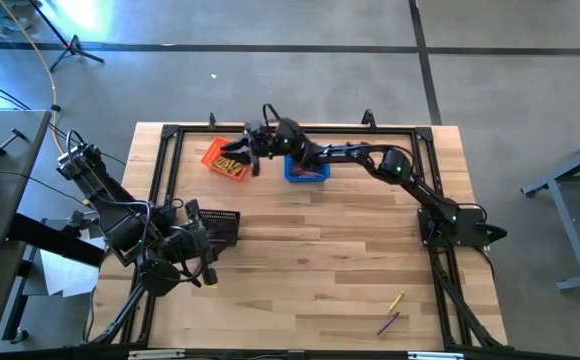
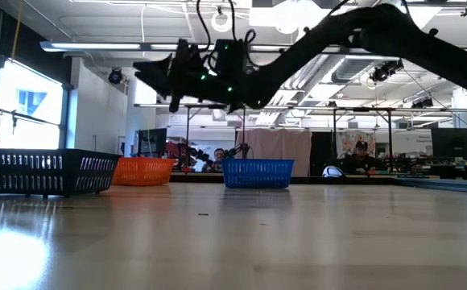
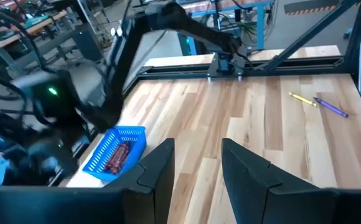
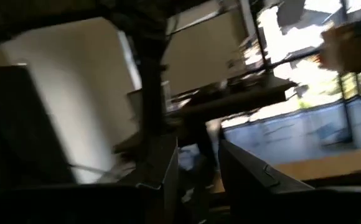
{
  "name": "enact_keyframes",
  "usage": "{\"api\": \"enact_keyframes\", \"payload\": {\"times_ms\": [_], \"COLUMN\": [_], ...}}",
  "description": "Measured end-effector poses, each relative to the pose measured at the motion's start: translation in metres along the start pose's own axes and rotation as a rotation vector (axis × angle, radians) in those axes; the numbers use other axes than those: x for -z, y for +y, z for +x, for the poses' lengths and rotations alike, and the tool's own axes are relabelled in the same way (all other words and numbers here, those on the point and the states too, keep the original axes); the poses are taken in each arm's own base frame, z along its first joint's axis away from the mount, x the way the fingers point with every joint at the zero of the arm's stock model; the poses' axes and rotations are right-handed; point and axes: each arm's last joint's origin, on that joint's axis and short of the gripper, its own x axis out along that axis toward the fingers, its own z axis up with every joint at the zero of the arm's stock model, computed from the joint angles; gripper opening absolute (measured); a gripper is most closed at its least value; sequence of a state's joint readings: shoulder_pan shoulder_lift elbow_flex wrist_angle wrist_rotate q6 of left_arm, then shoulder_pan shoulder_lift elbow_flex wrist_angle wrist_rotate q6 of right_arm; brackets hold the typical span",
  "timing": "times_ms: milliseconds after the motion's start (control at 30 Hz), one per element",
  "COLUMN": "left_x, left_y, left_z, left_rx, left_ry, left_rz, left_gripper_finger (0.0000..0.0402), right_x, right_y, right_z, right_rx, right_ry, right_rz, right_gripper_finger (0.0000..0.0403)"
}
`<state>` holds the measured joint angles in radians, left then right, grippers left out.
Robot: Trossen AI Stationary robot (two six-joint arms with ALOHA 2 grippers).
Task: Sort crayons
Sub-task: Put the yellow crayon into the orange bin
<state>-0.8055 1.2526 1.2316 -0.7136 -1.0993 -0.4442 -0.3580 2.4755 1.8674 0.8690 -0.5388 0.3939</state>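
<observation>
Right gripper (image 1: 242, 152) hangs above the orange basket (image 1: 224, 160) at the far bench edge, fingers parted, nothing visibly held. Blue basket (image 1: 307, 171) sits just right of it. Two crayons (image 1: 391, 313) lie loose near-right. Left gripper (image 3: 196, 163) waits by the black basket (image 1: 220, 228), fingers apart, empty. Best: already clear of the rim, swing right without lifting.

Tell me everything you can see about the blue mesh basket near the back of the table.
The blue mesh basket is small and rectangular, with open lattice walls that look like plastic. It sits upright on the wooden table near the back edge, apart from the orange mesh basket beside it. Reddish-purple crayons lie inside. The right arm passes above it; nothing visibly grips it.
</observation>
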Motion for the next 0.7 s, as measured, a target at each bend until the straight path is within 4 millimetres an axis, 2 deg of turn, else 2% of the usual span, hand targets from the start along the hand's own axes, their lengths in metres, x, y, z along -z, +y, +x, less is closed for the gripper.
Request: {"api": "enact_keyframes", "payload": {"times_ms": [100,200,267,367,500,700], "left_x": [0.0,0.0,0.0,0.0,0.0,0.0], "left_y": [0.0,0.0,0.0,0.0,0.0,0.0], "left_z": [0.0,0.0,0.0,0.0,0.0,0.0], "left_rx": [0.014,0.015,0.015,0.015,0.015,0.014], "left_ry": [0.006,0.007,0.007,0.007,0.007,0.007], "left_rz": [-0.001,0.0,0.0,-0.006,-0.022,-0.023], "left_gripper_finger": [0.0117,0.0117,0.0117,0.0117,0.0117,0.0117], "right_x": [-0.019,-0.043,-0.058,-0.07,-0.08,-0.066], "right_y": [0.002,0.008,0.017,0.035,0.068,0.121], "right_z": [-0.006,-0.014,-0.02,-0.033,-0.059,-0.085], "right_rx": [-0.156,-0.241,-0.23,-0.137,0.027,0.082], "right_ry": [0.149,0.303,0.391,0.567,0.88,1.324], "right_rz": [0.165,0.257,0.258,0.184,0.054,0.164], "right_gripper_finger": [0.0096,0.0089,0.0087,0.0085,0.0085,0.0084]}}
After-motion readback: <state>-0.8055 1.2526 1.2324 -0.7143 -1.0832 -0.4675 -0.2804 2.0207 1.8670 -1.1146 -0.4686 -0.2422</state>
